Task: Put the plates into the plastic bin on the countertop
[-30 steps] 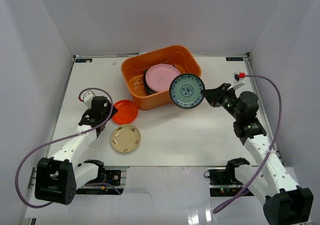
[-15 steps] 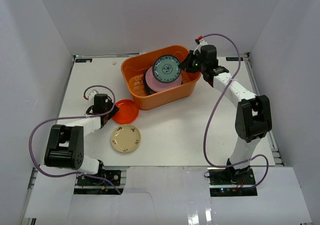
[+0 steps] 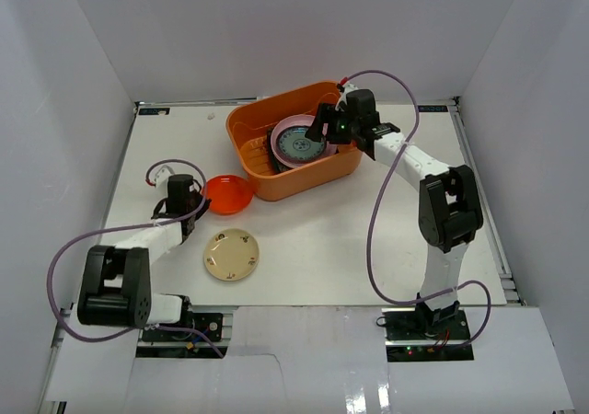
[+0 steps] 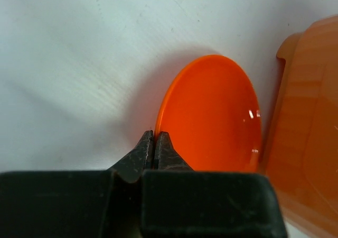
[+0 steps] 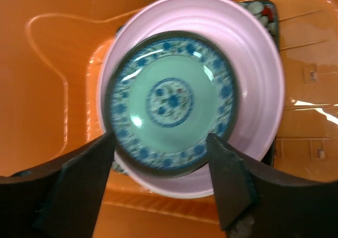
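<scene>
Bin: pink plate inside, blue-green plate lying on it. Right gripper hangs above, jaws spread, both fingers over the edge of that plate. Red plate just left of bin, tilted, rim pinched in left gripper.

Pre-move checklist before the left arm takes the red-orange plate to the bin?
1. Left hand shut on the rim of the red-orange plate: ok.
2. How deep that rim pinch sits: cannot tell.
3. Right hand open, fingers over the edge of the blue-green plate: ok.
4. Blue-green plate lying on the pink plate inside the bin: ok.
5. Space over the bin free for the left arm: not ok, the right hand hangs over it.
6. Beige plate in the bin: not ok, it lies on the countertop.
</scene>
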You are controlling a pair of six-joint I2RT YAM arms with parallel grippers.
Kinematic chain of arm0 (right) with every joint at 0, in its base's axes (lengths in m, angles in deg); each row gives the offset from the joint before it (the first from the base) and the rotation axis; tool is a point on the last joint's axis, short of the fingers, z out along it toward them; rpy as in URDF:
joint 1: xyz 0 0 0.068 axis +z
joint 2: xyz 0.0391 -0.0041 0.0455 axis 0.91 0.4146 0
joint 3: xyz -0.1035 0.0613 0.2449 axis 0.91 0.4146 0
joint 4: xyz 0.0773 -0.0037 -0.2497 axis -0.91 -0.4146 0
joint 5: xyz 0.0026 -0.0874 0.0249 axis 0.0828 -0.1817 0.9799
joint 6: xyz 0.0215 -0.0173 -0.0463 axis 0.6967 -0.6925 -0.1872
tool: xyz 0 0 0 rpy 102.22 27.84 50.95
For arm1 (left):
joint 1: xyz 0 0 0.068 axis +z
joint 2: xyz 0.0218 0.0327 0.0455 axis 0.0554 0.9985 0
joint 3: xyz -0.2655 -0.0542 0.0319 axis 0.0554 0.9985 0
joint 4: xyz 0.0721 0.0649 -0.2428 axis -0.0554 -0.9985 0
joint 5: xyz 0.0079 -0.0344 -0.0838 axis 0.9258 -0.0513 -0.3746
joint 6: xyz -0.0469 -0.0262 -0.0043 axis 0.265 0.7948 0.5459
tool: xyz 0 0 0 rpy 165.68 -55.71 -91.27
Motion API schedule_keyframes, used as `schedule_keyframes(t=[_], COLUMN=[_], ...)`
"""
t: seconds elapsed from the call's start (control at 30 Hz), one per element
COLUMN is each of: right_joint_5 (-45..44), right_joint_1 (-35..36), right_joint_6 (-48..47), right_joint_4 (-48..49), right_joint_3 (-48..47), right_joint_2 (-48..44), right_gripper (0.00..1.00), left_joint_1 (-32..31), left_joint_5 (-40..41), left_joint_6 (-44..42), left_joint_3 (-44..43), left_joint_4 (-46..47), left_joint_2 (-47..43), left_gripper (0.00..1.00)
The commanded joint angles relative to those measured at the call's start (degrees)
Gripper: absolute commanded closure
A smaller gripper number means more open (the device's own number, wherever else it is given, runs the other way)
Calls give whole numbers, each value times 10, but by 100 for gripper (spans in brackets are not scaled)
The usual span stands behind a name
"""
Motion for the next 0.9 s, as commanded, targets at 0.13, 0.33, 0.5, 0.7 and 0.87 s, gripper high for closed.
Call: schedule_keyframes(t=[0.13,0.33,0.5,0.7,0.87], right_joint_5=[7,-8,-33,-74,-90], right_joint_1=[26,64,102,154,204], right_joint_6=[-8,27,60,111,134], right_joint_4=[98,192,242,276,299], right_joint_3=[124,358,518,664,699], right_joint_2=[-184,-341,-458,-529,-505], right_gripper=[12,16,39,75,67], left_joint_1=[-4,-6,-20,-134,-171], left_joint_5=[7,-32,-115,-64,-53], left_joint_6=[-11,-33,-23,-70,-103], left_joint_3=[-6,-100,-202,-332,-456], left_joint_4=[-112,-188,-178,-136,-140], left_joint_2=[-252,-406,-310,-111,63], left_gripper=[100,100,100,100,100])
